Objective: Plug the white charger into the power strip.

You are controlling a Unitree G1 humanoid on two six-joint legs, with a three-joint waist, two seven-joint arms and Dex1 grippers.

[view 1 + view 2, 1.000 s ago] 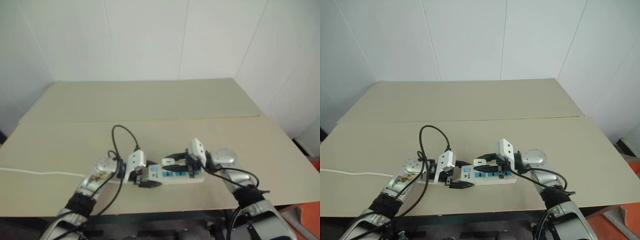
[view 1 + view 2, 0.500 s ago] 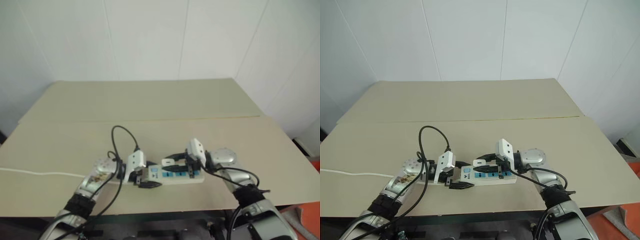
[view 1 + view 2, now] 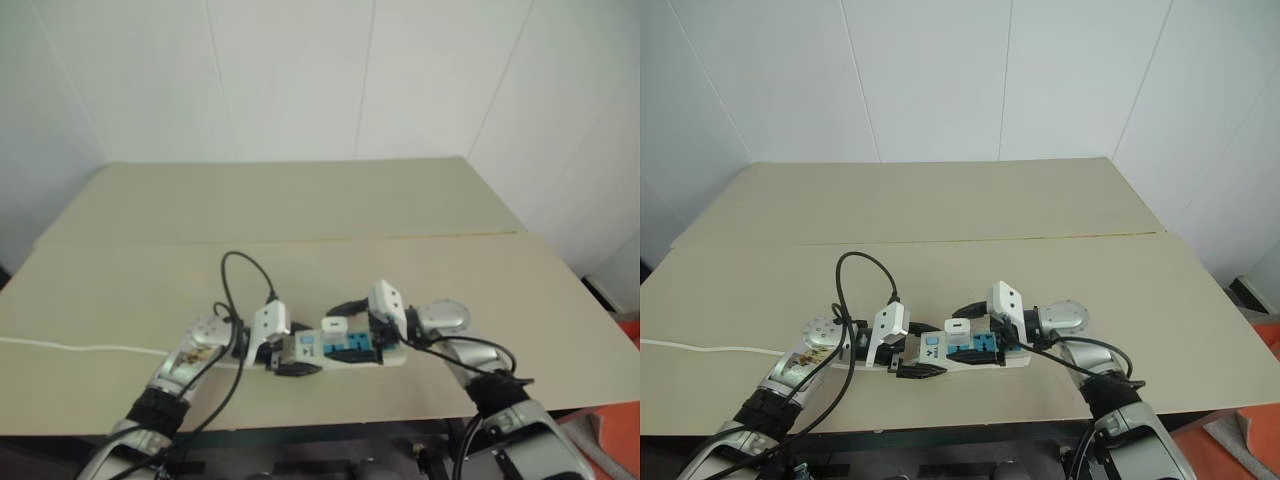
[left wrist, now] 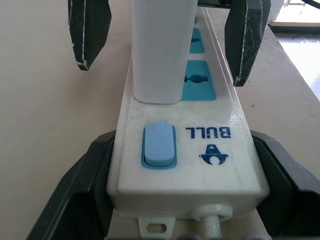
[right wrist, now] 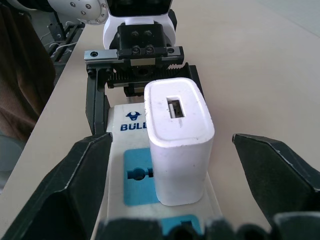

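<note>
1. The left claw is pinching the left end of the power strip; in the left wrist view its black fingers press against both long sides of the strip at the switch end.
2. The right claw is spread wide, one finger on each side of the white charger with clear gaps between; it touches neither the charger nor the strip's top face.
3. The white charger stands upright, seated in the socket next to the blue switch at the strip's left end, with a slot in its top face.
4. The power strip lies flat on the near part of the surface, its length running left to right between the two claws. A blue socket beside the charger is open, and another shows beyond it.
5. Blue "BULL" lettering with a small logo sits beside the switch.
6. The strip's thin white cord leaves the left end and trails across the surface to the left edge of the scene.
7. A black cable loops up above the left arm.
8. The surface is pale beige, with a seam running left to right across it on the far side of the strip, and white wall panels rise behind it.
</note>
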